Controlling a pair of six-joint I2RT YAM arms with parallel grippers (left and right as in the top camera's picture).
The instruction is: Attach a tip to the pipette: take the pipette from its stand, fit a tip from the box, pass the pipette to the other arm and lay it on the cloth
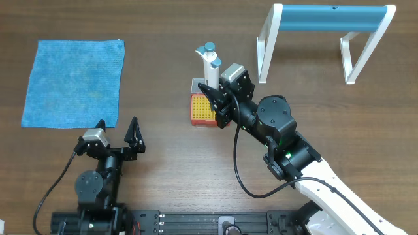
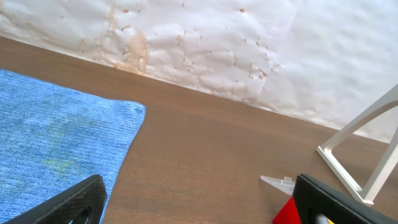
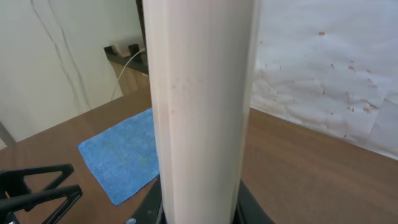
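Pipette (image 1: 210,60) is off its stand (image 1: 326,18). The top view has it upright in the right gripper (image 1: 214,90), which is clamped around the white body, right over the orange tip box (image 1: 202,111) in the middle of the table (image 1: 170,176). The stand sits well apart, off at the far right. The blue cloth (image 1: 73,83) lies flat at the far left. The left gripper (image 1: 117,129) is parked close to its own base, just beside the near edge of the cloth, jaws spread wide and holding nothing.

Left wrist view: its two fingers (image 2: 65,204) are well apart. The cloth corner is out in front, with a red bit of the tip box and a white leg of the stand further off.

Right wrist view: the pipette body runs straight up from between the gripper's fingers, so that looks like a firm hold to me. The cloth and the spread left gripper sit off in the background.

So step one looks done. I can't tell if a tip is on, since the lower end is hidden behind the gripper. My guess is it's mid tip-fitting. The handover to the left arm and laying it on the cloth are not yet done.
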